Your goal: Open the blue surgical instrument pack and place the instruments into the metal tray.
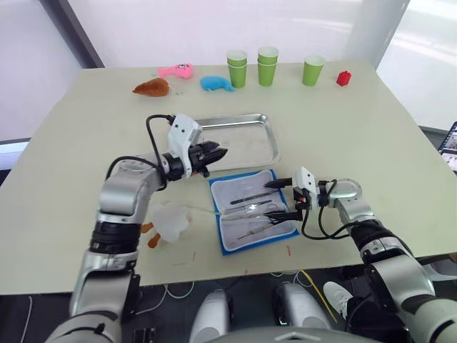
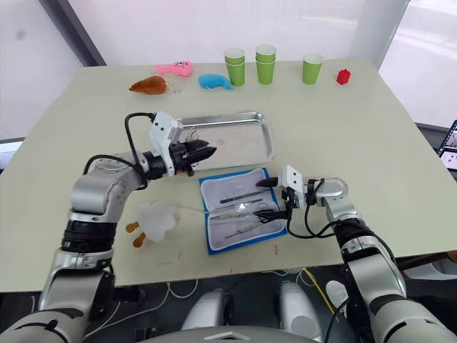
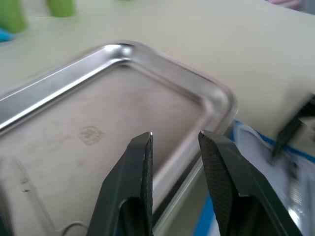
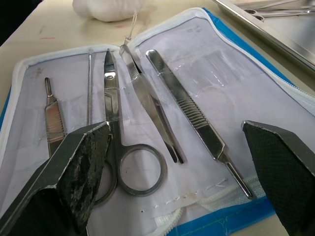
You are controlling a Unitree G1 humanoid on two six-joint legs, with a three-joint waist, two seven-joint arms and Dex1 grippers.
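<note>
The blue surgical instrument pack (image 1: 227,241) lies unfolded near the table's front edge, whitish lining up. In its sleeves lie several instruments: ring-handled scissors (image 4: 110,113), straight tweezers (image 4: 189,115) and thin probes. My right gripper (image 1: 282,199) is open at the pack's right edge, its fingers wide apart around the instruments' handle ends and holding nothing. Just behind the pack sits the metal tray (image 1: 270,143), with a few silver instruments (image 4: 261,7) lying in it. My left gripper (image 1: 218,152) hovers over the tray's front rim, open by a narrow gap, with nothing between its fingers (image 3: 142,162).
Green cups (image 1: 267,66), a red block (image 1: 343,78), a blue plush (image 1: 215,83), a pink toy (image 1: 176,70) and a brown toy (image 1: 151,87) line the far side. A white plush (image 1: 170,220) lies left of the pack. A window wall stands beyond the table.
</note>
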